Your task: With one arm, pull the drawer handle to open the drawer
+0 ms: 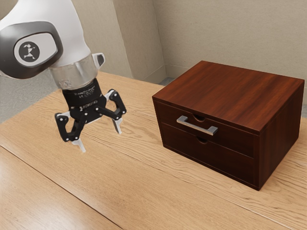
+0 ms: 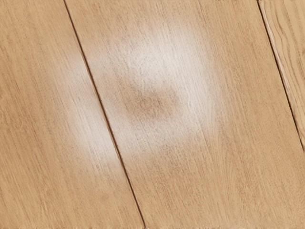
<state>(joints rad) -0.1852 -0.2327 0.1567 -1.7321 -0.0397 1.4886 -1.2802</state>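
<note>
- Hanging above the surface [image 1: 144, 191], our end effector [image 1: 100, 139] points downward with its two fingers spread apart and nothing between them. Its links are matt black, and its fingertips [image 1: 80, 146] are pale and wedge-shaped.
- Above it we see our arm [image 1: 43, 38]: rounded white shells, a dark grey cap with a small white emblem, and a brushed metal collar at the wrist.
- The cabinet [image 1: 230, 96] is a boxy block of glossy reddish-brown wood with streaked grain. It stands on the surface towards the exterior view's right, well apart from our end effector.
- Its front carries two drawers, one over the other. The upper drawer [image 1: 225, 134] bears the handle [image 1: 196, 126], a straight bar of silvery metal on two short posts.
- Both the upper drawer and the lower drawer [image 1: 216, 155] sit flush with the cabinet's frame, so we read them as closed. Each has a small half-round notch cut at its top edge.
- The surface is light oak-coloured planking with fine wavy grain and thin dark seams.
- In the wrist view one seam [image 2: 105, 124] runs slantwise across the planks. Beside it lies a soft pale sheen with a faint dark patch [image 2: 155, 102] at its middle.
- Behind the surface, plain beige walls [image 1: 230, 28] meet in a corner, with a pale skirting board [image 1: 156, 74] along their foot.
</note>
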